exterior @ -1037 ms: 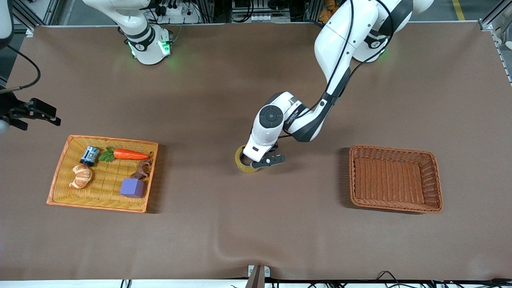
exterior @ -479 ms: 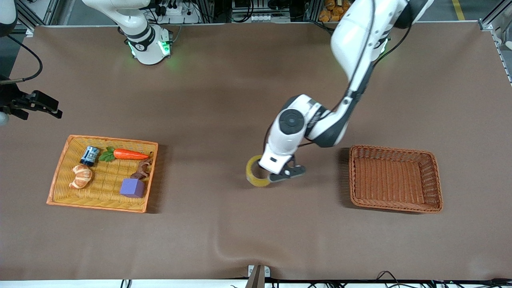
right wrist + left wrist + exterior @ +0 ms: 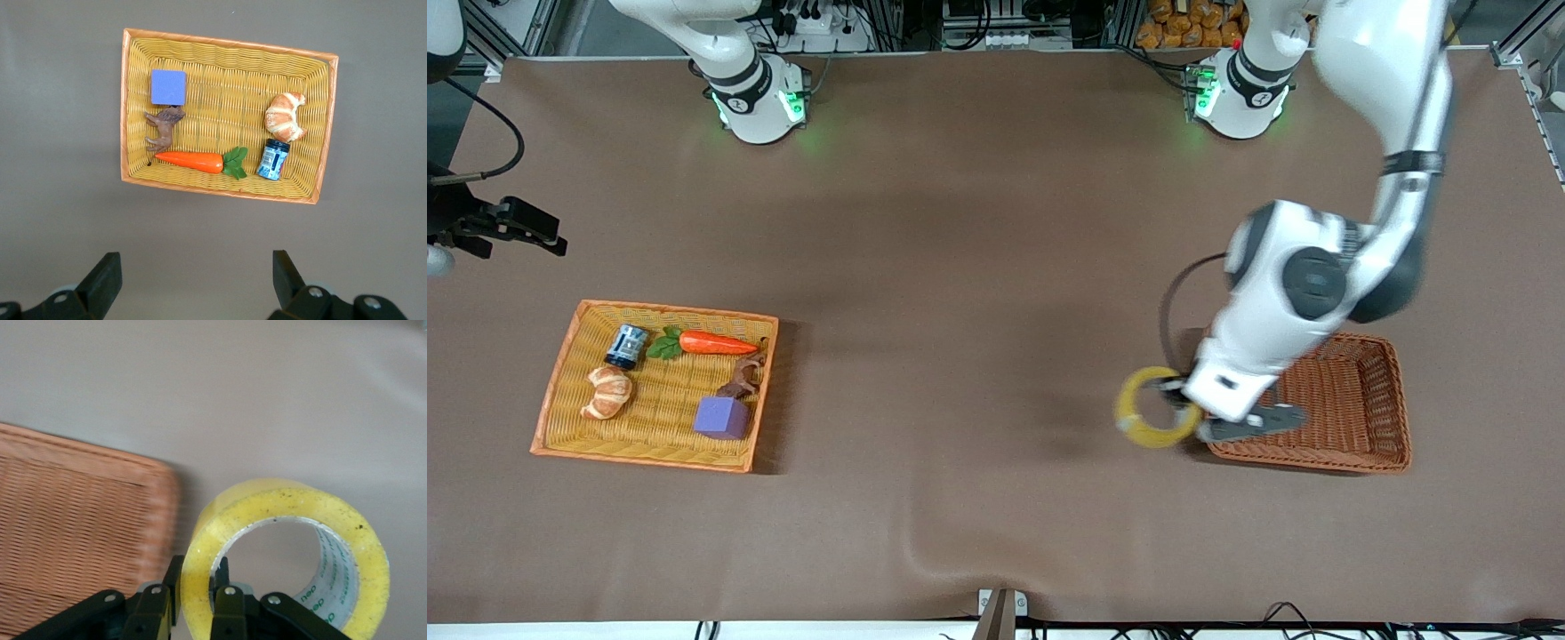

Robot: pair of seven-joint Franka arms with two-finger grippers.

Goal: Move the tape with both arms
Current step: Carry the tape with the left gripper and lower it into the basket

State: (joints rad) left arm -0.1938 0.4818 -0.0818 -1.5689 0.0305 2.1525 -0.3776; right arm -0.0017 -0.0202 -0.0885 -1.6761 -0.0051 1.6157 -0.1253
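The tape (image 3: 1145,433), a yellow translucent roll, hangs in the air in my left gripper (image 3: 1183,411). That gripper is shut on the roll's wall, one finger inside the ring and one outside. In the left wrist view the tape (image 3: 280,499) is at the lower right, just above my left gripper (image 3: 197,572). It is over the table right beside the brown wicker basket (image 3: 1396,391), at the rim toward the right arm's end. My right gripper (image 3: 520,233) waits open and empty above the table near the yellow tray; in its own view the right gripper (image 3: 193,277) holds nothing.
The yellow woven tray (image 3: 560,382) holds a carrot (image 3: 716,342), a croissant toy (image 3: 607,392), a small can (image 3: 627,346), a purple cube (image 3: 722,418) and a brown figure (image 3: 743,378). The brown basket (image 3: 67,520) has nothing in it. A ripple in the cloth (image 3: 925,551) lies near the front edge.
My left arm has lifted the tape off the middle of the table and carried it toward the brown basket, tightening its grip. The right arm has barely moved.
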